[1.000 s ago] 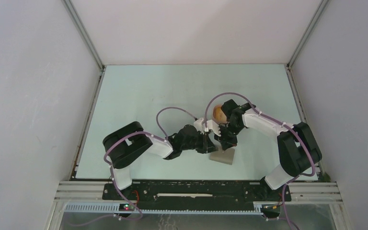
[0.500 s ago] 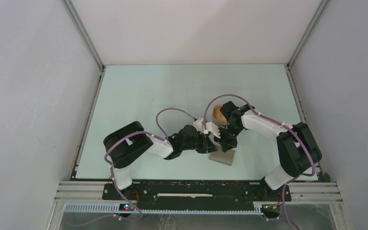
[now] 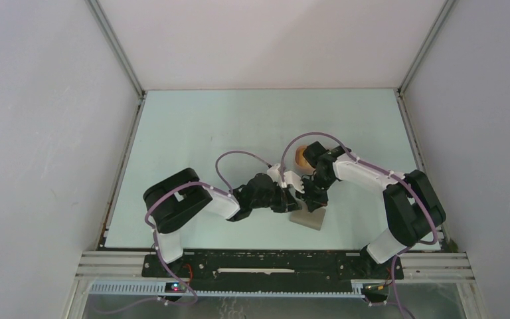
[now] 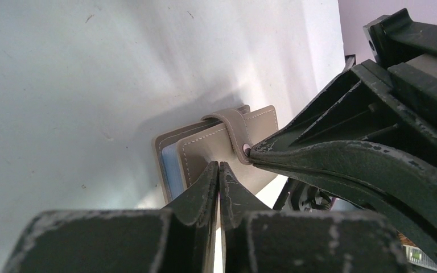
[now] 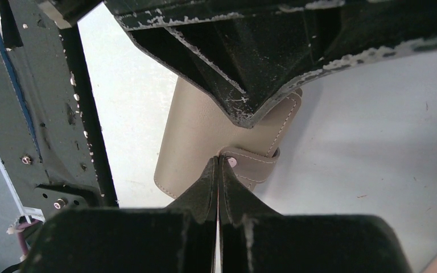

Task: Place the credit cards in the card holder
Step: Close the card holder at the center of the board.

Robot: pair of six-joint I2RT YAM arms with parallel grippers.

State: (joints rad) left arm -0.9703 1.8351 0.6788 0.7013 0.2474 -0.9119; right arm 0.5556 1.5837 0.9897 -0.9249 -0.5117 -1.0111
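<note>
Pale table (image 3: 192, 133) | card holder (image 4: 205, 151), blue card (image 4: 169, 165) inside | left hand (image 4: 219, 166) pressed together | right hand (image 5: 218, 160) pressed together at strap (image 5: 256, 158)

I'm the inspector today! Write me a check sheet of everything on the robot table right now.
Surface: pale table, a few small marks.
Job's things: grey card holder folded, strap over it; light blue card edge inside; other cards not seen.
Clutter: peach tray, partly behind right arm.
Grippers: left gripper and right gripper fingers together, tips at the holder.
Cables: purple cables loop over both arms.
Surroundings: white walls, metal frame.
</note>
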